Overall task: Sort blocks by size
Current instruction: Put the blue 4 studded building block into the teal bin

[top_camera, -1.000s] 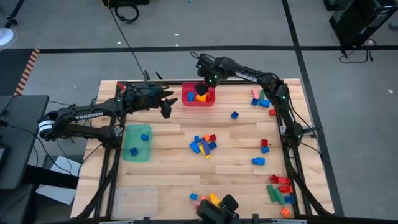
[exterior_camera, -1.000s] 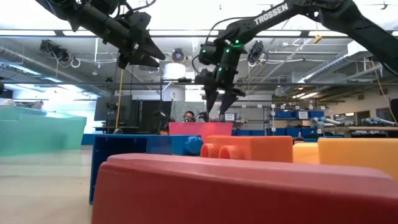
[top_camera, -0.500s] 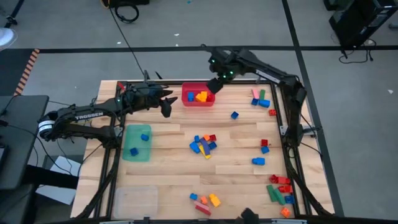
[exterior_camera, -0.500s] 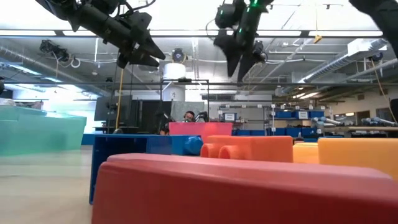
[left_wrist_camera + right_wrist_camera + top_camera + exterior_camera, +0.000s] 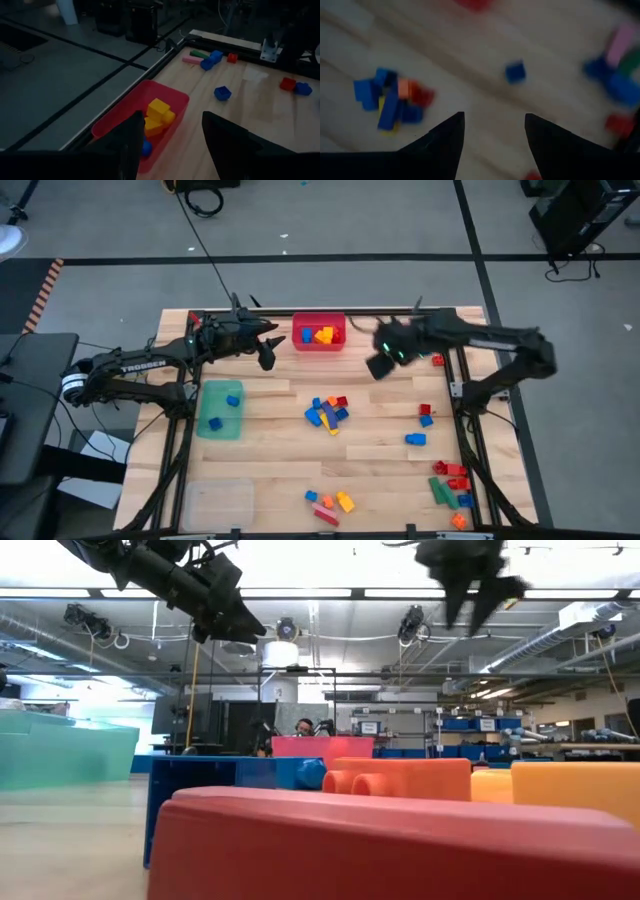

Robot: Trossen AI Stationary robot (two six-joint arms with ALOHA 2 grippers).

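Toy blocks lie in loose groups on the wooden table: a central pile (image 5: 327, 411), a far-right group (image 5: 420, 340), a near-right group (image 5: 450, 480) and a near group (image 5: 330, 502). The red bin (image 5: 319, 332) holds yellow, orange and blue blocks (image 5: 156, 116). My left gripper (image 5: 268, 352) hovers open and empty just left of the red bin. My right gripper (image 5: 378, 365) is open and empty, high above the table right of the bin. The right wrist view shows a single blue cube (image 5: 515, 71) and the central pile (image 5: 390, 100) below it.
A green bin (image 5: 220, 408) with blue blocks stands at the left. A clear bin (image 5: 215, 500) stands at the near left. Single blocks (image 5: 415, 439) lie at the right. Big red, blue and orange blocks (image 5: 400, 780) fill the low view's foreground.
My right gripper has left the space over the red bin, risen, and swung toward the table's right and near edges; it now stands over the single blue cube.
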